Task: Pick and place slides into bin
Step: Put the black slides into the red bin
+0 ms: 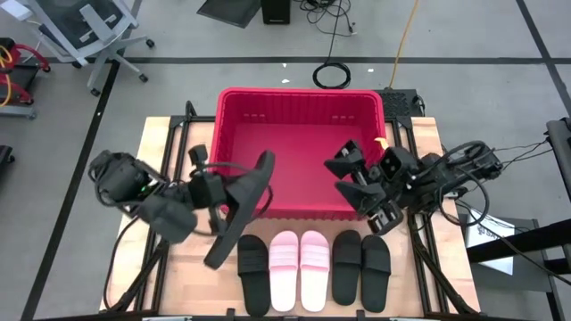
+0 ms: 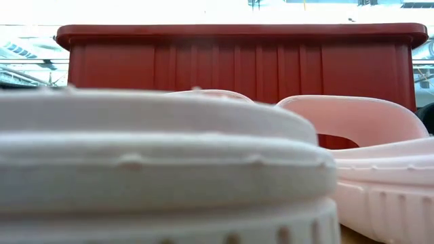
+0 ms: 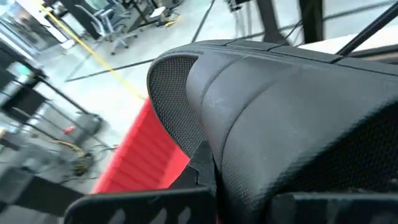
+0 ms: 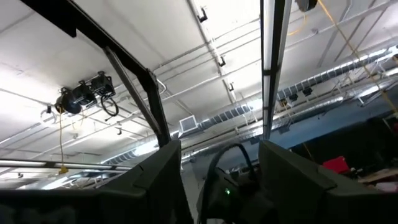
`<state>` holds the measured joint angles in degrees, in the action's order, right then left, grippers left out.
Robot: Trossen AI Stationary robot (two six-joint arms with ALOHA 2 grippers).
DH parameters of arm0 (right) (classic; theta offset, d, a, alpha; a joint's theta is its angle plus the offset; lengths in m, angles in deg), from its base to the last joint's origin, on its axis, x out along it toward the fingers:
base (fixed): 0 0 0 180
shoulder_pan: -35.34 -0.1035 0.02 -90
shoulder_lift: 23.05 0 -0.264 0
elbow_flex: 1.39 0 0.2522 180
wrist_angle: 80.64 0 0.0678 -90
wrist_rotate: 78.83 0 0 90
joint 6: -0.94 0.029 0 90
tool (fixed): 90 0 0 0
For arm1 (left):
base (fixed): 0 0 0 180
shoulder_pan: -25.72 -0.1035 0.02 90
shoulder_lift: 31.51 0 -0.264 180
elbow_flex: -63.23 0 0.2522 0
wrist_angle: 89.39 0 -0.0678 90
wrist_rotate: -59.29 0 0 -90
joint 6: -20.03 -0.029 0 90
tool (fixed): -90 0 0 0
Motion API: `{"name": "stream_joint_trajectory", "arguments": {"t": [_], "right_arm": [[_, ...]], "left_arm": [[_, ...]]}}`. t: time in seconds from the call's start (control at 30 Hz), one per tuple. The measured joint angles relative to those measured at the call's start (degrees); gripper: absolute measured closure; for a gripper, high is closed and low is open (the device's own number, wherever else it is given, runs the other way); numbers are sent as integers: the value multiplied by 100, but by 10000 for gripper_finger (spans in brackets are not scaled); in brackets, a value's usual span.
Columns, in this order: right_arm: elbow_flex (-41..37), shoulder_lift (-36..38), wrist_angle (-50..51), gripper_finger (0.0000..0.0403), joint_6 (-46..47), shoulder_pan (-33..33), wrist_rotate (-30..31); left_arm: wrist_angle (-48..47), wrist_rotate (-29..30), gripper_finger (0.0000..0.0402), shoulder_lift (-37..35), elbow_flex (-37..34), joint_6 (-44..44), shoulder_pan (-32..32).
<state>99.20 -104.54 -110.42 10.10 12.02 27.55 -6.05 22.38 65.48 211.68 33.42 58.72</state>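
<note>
The red bin [image 1: 302, 111] stands at the table's far middle; it also shows in the low view [image 2: 237, 57]. My left gripper [image 1: 217, 192] is shut on a black slide [image 1: 243, 203], held up at the bin's near left corner. My right gripper [image 1: 344, 176] hangs open and empty over the bin's right part, and its wrist view [image 4: 217, 186] looks up at the ceiling. Along the near edge lie a black slide [image 1: 252, 267], two pink-white slides [image 1: 299, 267] and two more black slides [image 1: 361, 267], all soles down. My left gripper holds the black slide about its middle, by the strap [image 3: 280, 124]; the slide itself hides the fingertips. The fingers come level from the table's left, across the slide. The slide is lifted clear and tipped on edge, its far end [image 1: 266, 163] over the bin's near left corner.
The pink-white slides [image 2: 169, 163] fill the low view in front of the bin. Cables and arm bases flank the table at both sides. Chairs and floor cables lie beyond the far edge.
</note>
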Motion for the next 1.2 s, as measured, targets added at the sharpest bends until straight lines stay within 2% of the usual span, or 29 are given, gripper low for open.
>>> {"name": "stream_joint_trajectory", "arguments": {"t": [0.2,0.47,0.6,0.8,1.0,1.2], "right_arm": [[0,134,51,197,-130,292,9],[0,442,514,197,-235,779,27],[0,563,579,197,-237,981,32],[-2,662,655,197,-238,1271,49],[-1,697,672,197,-309,1432,48],[-7,754,842,197,-297,1639,48]], "left_arm": [[-36,-93,401,0,-2,-709,-662],[-745,-178,401,0,-5,-929,-1643],[-680,-546,401,0,-110,-1473,-2163],[-675,-705,401,34,-242,-2004,-2961],[-325,-1141,401,39,-791,-2048,-3646],[334,-1160,401,44,-1730,-2571,-3988]]}}
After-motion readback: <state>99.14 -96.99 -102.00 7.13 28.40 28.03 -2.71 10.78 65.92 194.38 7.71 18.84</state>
